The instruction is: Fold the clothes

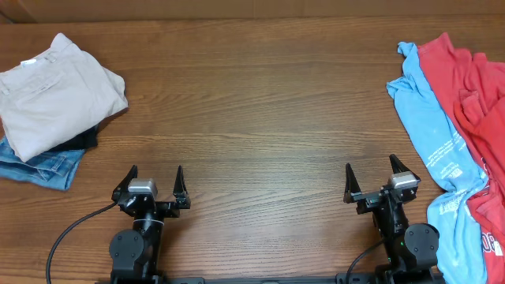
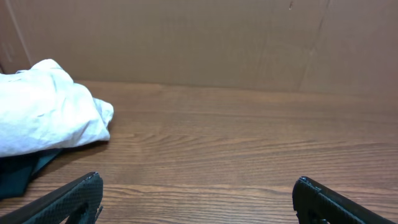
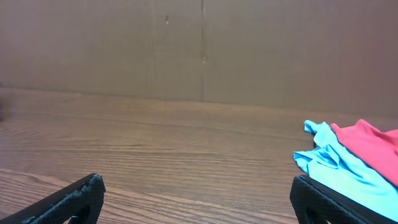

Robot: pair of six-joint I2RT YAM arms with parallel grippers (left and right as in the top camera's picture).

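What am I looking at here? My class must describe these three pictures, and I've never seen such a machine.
Two robot arms sit at a wooden table. One picture looks down from above; the other two come from cameras on the wrists, so the black tips at the bottom are each arm's own fingers. The left gripper and right gripper are both open, holding nothing. Folded beige shorts top a pile with denim at the left; a light-blue top and a red top lie crumpled at the right.

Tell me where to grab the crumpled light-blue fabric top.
Pinch the light-blue fabric top at its edge facing the table's middle, approaching from there with the right end effector; the red fabric top overlaps its other side.
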